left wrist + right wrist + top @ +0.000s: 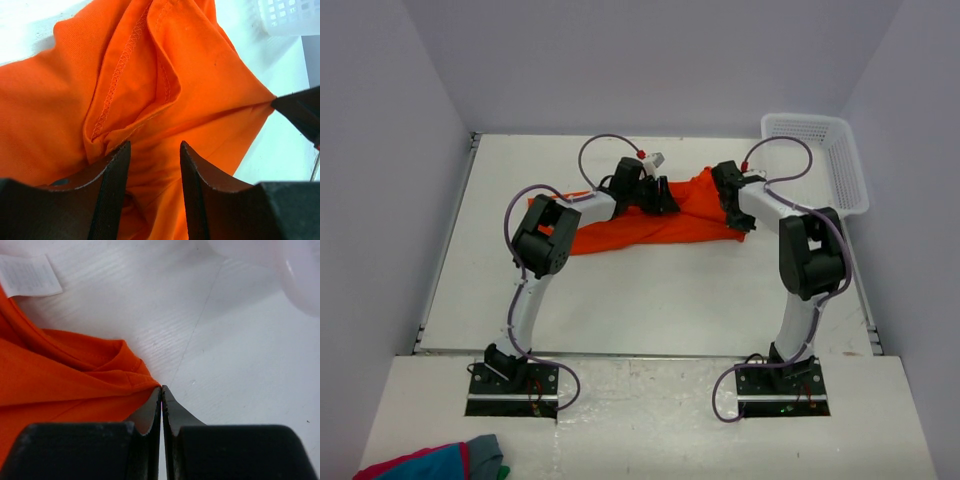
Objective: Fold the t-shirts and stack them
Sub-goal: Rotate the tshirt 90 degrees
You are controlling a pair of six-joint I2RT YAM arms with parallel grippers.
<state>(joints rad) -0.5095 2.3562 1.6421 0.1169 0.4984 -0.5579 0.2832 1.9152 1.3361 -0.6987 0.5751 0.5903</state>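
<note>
Orange t-shirt (650, 228) lay bunched on the surface (650, 300), not yet spread. Left gripper (154, 146): jaws half apart astride a seamed fold; could not tell if gripped. Right gripper (161, 388): jaws closed on a hem corner, cloth taut. Judged step: spreading flat before folding; next move needs an even outward pull. White care label (31, 275): print unreadable

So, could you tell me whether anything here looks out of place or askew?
The orange t-shirt lies bunched and creased mid-table, not flat; a red, blue and grey cloth bundle sits apart at the near-left corner.
</note>
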